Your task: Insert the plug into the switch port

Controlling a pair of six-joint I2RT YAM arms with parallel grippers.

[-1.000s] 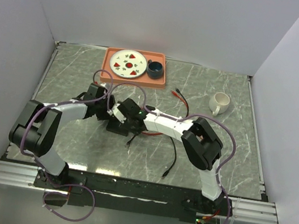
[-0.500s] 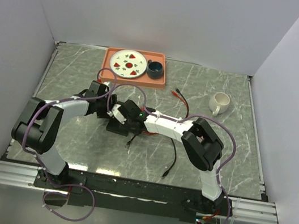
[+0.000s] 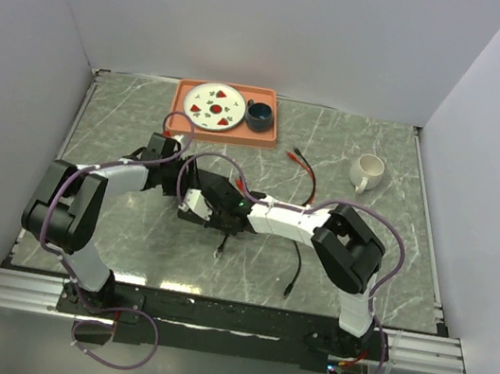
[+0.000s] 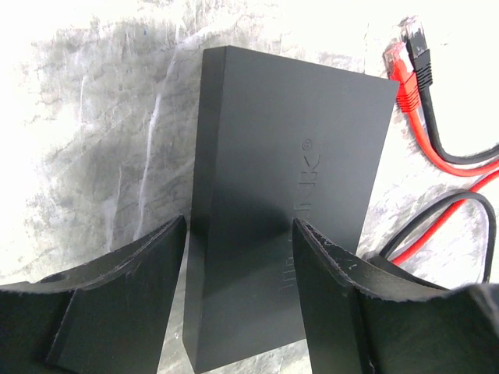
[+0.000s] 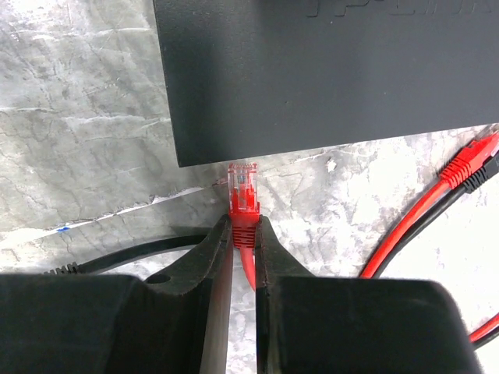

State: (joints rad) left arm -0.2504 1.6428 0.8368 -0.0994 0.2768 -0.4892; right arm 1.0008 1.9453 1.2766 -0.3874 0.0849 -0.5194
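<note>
The switch (image 4: 288,179) is a flat matte-black box lying on the marble table. In the top view it (image 3: 204,183) is mostly hidden under both wrists. My left gripper (image 4: 238,234) is open. Its left finger stands just beside the box's long side and its right finger (image 4: 335,288) is over the box's top. My right gripper (image 5: 243,226) is shut on the red plug (image 5: 243,191). The plug's clear tip points at the near side wall of the switch (image 5: 327,70) and sits just at its edge. The port itself is hidden.
Spare red and black plugs (image 4: 409,62) with their cables lie just past the switch's far corner. An orange tray (image 3: 270,133) with a plate (image 3: 215,106) and a blue cup (image 3: 260,115) stands at the back. A white mug (image 3: 366,171) stands at the right.
My right forearm has swung nearer and the gripper with the red plug now lines up at the switch's near side. The black cable has shifted with it. My left gripper has stayed about where it was.
</note>
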